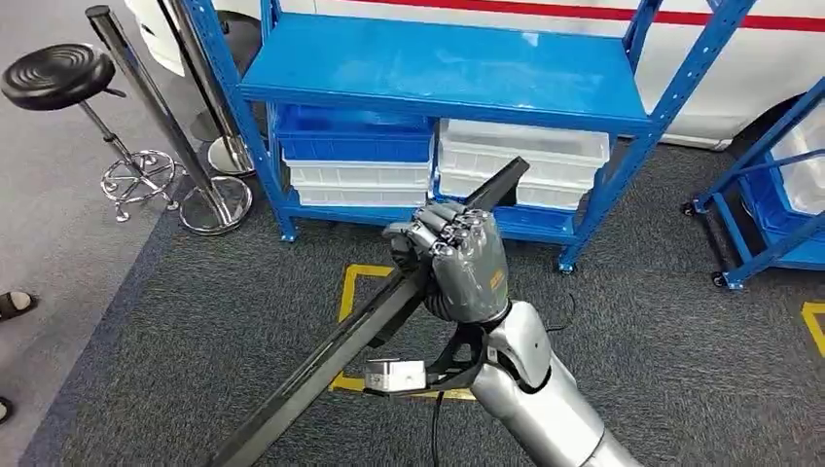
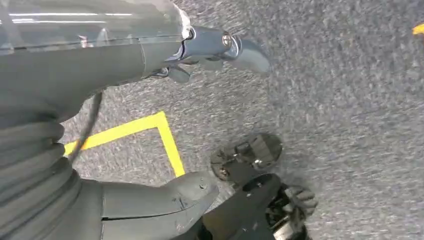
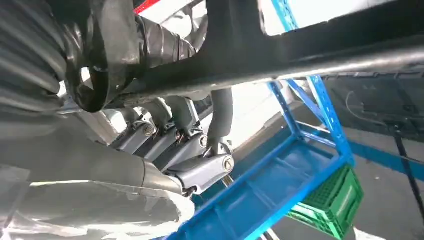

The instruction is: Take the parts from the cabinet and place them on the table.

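The long black part (image 1: 360,331) runs on a slant, its far tip pointing up toward the blue cabinet (image 1: 438,68) and its near end low by the robot. The right hand (image 1: 457,258) wraps tight around it, above the floor. The left hand (image 2: 125,200) hangs with fingers apart, holding nothing.

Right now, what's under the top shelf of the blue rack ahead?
Under the top shelf sit a blue bin and white bins stacked on the lower shelf. The right hand and its long black part cover some of them; their contents can't be seen.
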Controlling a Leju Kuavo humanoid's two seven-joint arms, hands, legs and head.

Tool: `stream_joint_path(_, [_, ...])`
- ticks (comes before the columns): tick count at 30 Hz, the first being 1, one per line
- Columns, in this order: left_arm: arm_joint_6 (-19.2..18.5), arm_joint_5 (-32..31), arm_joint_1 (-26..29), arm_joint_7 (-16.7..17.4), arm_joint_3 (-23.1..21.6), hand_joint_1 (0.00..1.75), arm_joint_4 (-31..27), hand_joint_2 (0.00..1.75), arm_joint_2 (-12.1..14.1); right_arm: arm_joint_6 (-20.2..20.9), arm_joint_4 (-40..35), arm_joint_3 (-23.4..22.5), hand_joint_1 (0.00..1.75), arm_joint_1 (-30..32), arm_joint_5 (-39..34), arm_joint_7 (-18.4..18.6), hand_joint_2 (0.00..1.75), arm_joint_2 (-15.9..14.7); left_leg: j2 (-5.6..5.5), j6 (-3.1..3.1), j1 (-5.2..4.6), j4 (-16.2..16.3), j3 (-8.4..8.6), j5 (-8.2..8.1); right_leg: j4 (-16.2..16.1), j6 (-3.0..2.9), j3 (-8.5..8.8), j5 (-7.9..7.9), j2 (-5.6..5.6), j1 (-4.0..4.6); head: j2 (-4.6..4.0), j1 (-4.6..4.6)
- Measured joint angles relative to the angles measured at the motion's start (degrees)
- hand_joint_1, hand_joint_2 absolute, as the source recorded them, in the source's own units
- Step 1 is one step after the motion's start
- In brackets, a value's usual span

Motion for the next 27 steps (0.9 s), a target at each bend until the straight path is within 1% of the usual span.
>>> stream_joint_path(1, [0.0, 0.0, 0.0, 0.0, 0.0, 0.0, 0.0, 1.75, 0.0, 0.0, 0.0, 0.0, 1.75, 0.0, 0.0, 0.0, 1.75, 0.0, 0.02, -0.19, 0.07, 0.6, -0.92, 0.25, -0.5, 0.2, 1.31, 2.08, -0.01, -0.28, 0.0, -0.02])
stream_joint_path(2, [0.0, 0.0, 0.0, 0.0, 0.0, 0.0, 0.0, 1.75, 0.0, 0.0, 0.0, 0.0, 1.75, 0.0, -0.1, 0.0, 1.75, 0.0, 0.02, -0.41, 0.12, 1.2, -1.84, 0.48, -3.5, 0.3, 3.9, 4.5, -0.03, -0.48, 0.0, -0.02])
stream_joint_path(3, [0.0, 0.1, 0.0, 0.0, 0.0, 0.0, 0.0, 1.75, 0.0, 0.0, 0.0, 0.0, 1.75, 0.0, -0.1, 0.0, 1.75, 0.0, -0.01, -0.61, 0.18, 1.8, -2.52, 0.62, -7.7, 0.27, 7.07, 5.74, -0.04, -0.59, 0.0, -0.02])
stream_joint_path(4, [0.0, 0.1, 0.0, 0.0, -0.1, 0.0, 0.0, 1.75, 0.0, 0.0, 0.0, 0.0, 1.75, -0.1, -0.1, 0.0, 1.75, 0.0, -0.04, -0.87, 0.22, 2.4, -3.08, 0.79, -12.8, 0.07, 10.46, 4.72, -0.01, -0.61, 0.0, -0.02])
stream_joint_path(5, [0.0, 0.1, 0.0, 0.0, -0.1, 0.0, 0.0, 1.75, 0.0, 0.0, 0.0, 0.0, 1.75, -0.1, -0.1, 0.0, 1.75, 0.1, -0.13, -1.28, 0.03, 2.8, -3.63, 1.04, -16.4, -0.2, 12.56, 2.88, 0.06, -0.07, 0.0, -0.04])
stream_joint_path(6, [0.0, 0.1, 0.1, -0.1, -0.2, 0.0, 0.0, 1.75, 0.0, -0.1, -0.1, 0.0, 1.75, -0.1, -0.1, 0.0, 1.75, 0.1, -0.11, -1.75, 0.07, 2.6, -3.68, 1.49, -17.2, -0.66, 12.82, 2.58, 0.03, 0.04, 0.0, -0.04])
stream_joint_path(7, [0.0, 0.1, 0.1, -0.1, -0.3, 0.0, 0.0, 1.75, 0.0, -0.1, 0.0, 0.0, 1.75, -0.1, -0.2, 0.0, 1.75, 0.1, -0.12, -2.19, 0.09, 2.5, -3.76, 2.03, -17.1, -0.91, 12.46, 3.0, 0.07, 0.26, 0.0, -0.02])
stream_joint_path(8, [0.0, 0.1, 0.1, -0.1, -0.4, 0.0, 0.0, 1.75, 0.0, -0.1, 0.0, 0.0, 1.75, -0.1, -0.2, 0.0, 1.75, 0.1, -0.11, -2.57, 0.2, 2.2, -3.84, 2.57, -17.1, -1.31, 12.2, 3.35, 0.07, 0.42, 0.0, -0.04])
stream_joint_path(9, [0.0, 0.1, 0.3, -0.1, -0.4, 0.0, 0.0, 1.75, 0.0, -0.1, 0.0, 0.0, 1.75, 0.0, -0.2, 0.0, 1.75, 0.1, -0.17, -3.04, 0.12, 2.0, -4.1, 3.04, -17.7, -1.94, 11.82, 4.16, -0.08, 0.26, 0.02, -0.02])
stream_joint_path(10, [0.0, 0.1, 0.3, -0.1, -0.4, 0.0, 0.0, 1.75, 0.1, -0.1, 0.0, 0.0, 1.75, -0.1, -0.2, 0.0, 1.75, 0.2, -0.26, -3.2, 0.5, 2.7, -4.54, 1.18, -17.9, -2.54, 11.36, 4.97, -0.47, -0.09, 0.0, -0.04])
stream_joint_path(11, [0.0, 0.1, 0.4, -0.1, -0.4, 0.0, 0.0, 1.75, 0.2, -0.1, 0.0, 0.0, 1.75, -0.2, -0.2, 0.0, 1.75, 0.3, -0.29, -3.3, 0.47, 5.2, -5.53, -2.58, -17.9, -3.24, 10.44, 5.68, -0.42, -0.12, 0.0, -0.04])
stream_joint_path(12, [0.0, 0.1, 0.4, -0.1, -0.4, 0.0, 0.0, 1.75, 0.2, -0.2, 0.0, 0.0, 1.75, -0.1, -0.2, 0.0, 1.75, 0.3, -0.29, -3.46, 0.53, 8.9, -6.56, -6.1, -17.9, -3.43, 9.64, 6.26, -0.45, -0.02, 0.02, -0.04])
stream_joint_path(13, [0.0, 0.1, 0.4, -0.1, -0.5, 0.0, 0.0, 1.75, 0.2, -0.2, 0.0, 0.0, 1.75, -0.1, -0.2, 0.0, 1.75, 0.3, -0.3, -3.66, 0.54, 13.6, -7.71, -9.07, -17.7, -3.54, 8.67, 6.97, -0.47, 0.11, 0.0, -0.04])
stream_joint_path(14, [0.0, 0.1, 0.4, -0.1, -0.5, 0.0, 0.0, 1.75, 0.2, -0.2, 0.0, 0.0, 1.75, -0.1, -0.2, 0.0, 1.75, 0.3, -0.32, -3.81, 0.54, 17.5, -8.48, -10.49, -17.6, -3.55, 7.69, 7.62, -0.49, 0.2, 0.02, -0.04])
stream_joint_path(15, [0.0, 0.1, 0.4, -0.1, -0.5, 0.0, 0.0, 1.75, 0.2, -0.2, 0.0, 0.0, 1.75, -0.1, -0.2, 0.0, 1.75, 0.3, -0.32, -3.84, 0.54, 20.0, -8.47, -10.01, -17.4, -3.49, 6.62, 8.27, -0.49, 0.26, 0.0, -0.04])
stream_joint_path(16, [0.0, 0.1, 0.4, -0.1, -0.5, 0.0, 0.0, 1.75, 0.2, -0.2, 0.0, 0.0, 1.75, -0.1, -0.2, 0.0, 1.75, 0.3, -0.32, -3.83, 0.54, 20.1, -7.37, -7.85, -17.1, -3.4, 5.55, 8.88, -0.51, 0.27, 0.0, -0.04])
stream_joint_path(17, [0.1, 0.1, 0.4, -0.1, -0.5, 0.0, 0.0, 1.75, 0.3, -0.2, 0.0, 0.0, 1.75, -0.1, 0.1, 0.0, 1.75, 0.3, -0.32, -3.81, 0.54, 18.0, -5.25, -5.18, -16.8, -3.24, 4.49, 9.47, -0.51, 0.24, 0.0, -0.04])
stream_joint_path(18, [0.1, 0.2, 0.3, -0.1, -0.5, 0.0, 0.0, 1.75, 0.3, -0.2, 0.0, 0.0, 1.75, -0.1, 0.5, 0.1, 1.75, 0.3, -0.32, -3.71, 0.54, 14.2, -2.22, -3.27, -16.5, -3.05, 3.51, 10.07, -0.49, 0.2, 0.02, -0.04])
stream_joint_path(19, [0.1, 0.2, 0.2, -0.1, -0.5, 0.0, 0.0, 1.75, 0.4, -0.3, 0.0, 0.0, 1.75, -0.1, 0.8, 0.1, 1.75, 0.3, -0.39, -3.49, 0.55, 9.6, 1.29, -3.4, -16.1, -2.77, 2.86, 10.61, -0.44, 0.19, 0.02, -0.07])
stream_joint_path(20, [0.1, 0.2, 0.0, -0.1, -0.5, 0.0, 0.0, 1.75, 0.4, -0.4, 0.0, 0.0, 1.75, -0.1, 1.1, 0.2, 1.75, 0.5, -0.49, -3.27, 0.34, 4.3, 4.78, -6.1, -15.9, -2.39, 2.29, 11.03, -0.39, 0.43, 0.02, -0.07])
stream_joint_path(21, [0.1, 0.3, -0.1, -0.1, -0.6, 0.0, 0.0, 1.75, 0.4, -0.5, 0.0, 0.0, 1.75, -0.1, 1.4, 0.3, 1.75, 0.5, -0.65, -2.8, 0.16, 1.1, 6.22, -7.29, -15.8, -1.99, 2.19, 11.61, -0.46, 0.39, 0.02, 0.0])
stream_joint_path(22, [0.2, 0.4, 0.0, -0.2, -0.6, 0.0, 0.0, 1.75, 0.4, -0.7, 0.0, 0.0, 1.75, -0.1, 1.5, 0.3, 1.75, 0.5, -0.7, -2.6, -0.02, 1.6, 5.54, -6.45, -16.4, -1.68, 2.51, 12.42, -0.57, 0.32, 0.0, -0.02])
stream_joint_path(23, [0.2, 0.4, 0.0, -0.2, -0.6, 0.0, 0.0, 1.75, 0.4, -0.8, 0.0, 0.0, 1.75, -0.2, 1.7, 0.2, 1.75, 0.6, -0.76, -2.37, -0.14, 1.7, 5.23, -6.25, -16.8, -1.39, 2.42, 13.28, -0.59, 0.19, 0.02, -0.04])
stream_joint_path(24, [0.2, 0.4, 0.1, -0.2, -0.7, 0.0, 0.0, 1.75, 0.4, -1.3, 0.0, 0.0, 1.75, -0.1, 2.6, 0.0, 1.75, 0.7, -0.69, -1.89, 0.02, 1.4, 4.62, -5.3, -17.1, -0.92, 2.16, 14.07, -0.47, 0.54, 0.02, 0.0])
stream_joint_path(25, [0.2, 0.3, 0.1, -0.2, -0.8, 0.0, 0.0, 1.75, 0.3, -1.6, 0.1, 0.0, 1.75, -0.1, 3.2, -0.1, 1.75, 0.7, -0.23, -1.33, 0.51, 1.3, 3.94, -4.5, -16.7, -0.73, 1.73, 12.76, -0.23, 0.15, 0.0, -0.02])
stream_joint_path(26, [0.1, 0.3, 0.1, -0.1, -0.9, 0.0, 0.0, 1.75, 0.4, -1.7, 0.2, 0.0, 1.75, -0.1, 3.6, -0.3, 1.75, 0.7, -0.21, -0.86, 0.45, 1.3, 3.11, -3.68, -15.0, -0.53, 0.87, 9.14, -0.19, 0.15, 0.02, 0.0])
stream_joint_path(27, [0.1, 0.4, 0.0, -0.1, -0.9, 0.0, 0.0, 1.75, 0.4, -1.7, 0.2, 0.0, 1.75, -0.1, 3.6, -0.4, 1.75, 0.7, -0.14, -0.37, 0.4, 1.3, 2.07, -2.75, -11.3, -0.48, -0.01, 4.5, -0.19, 0.08, 0.02, 0.0])
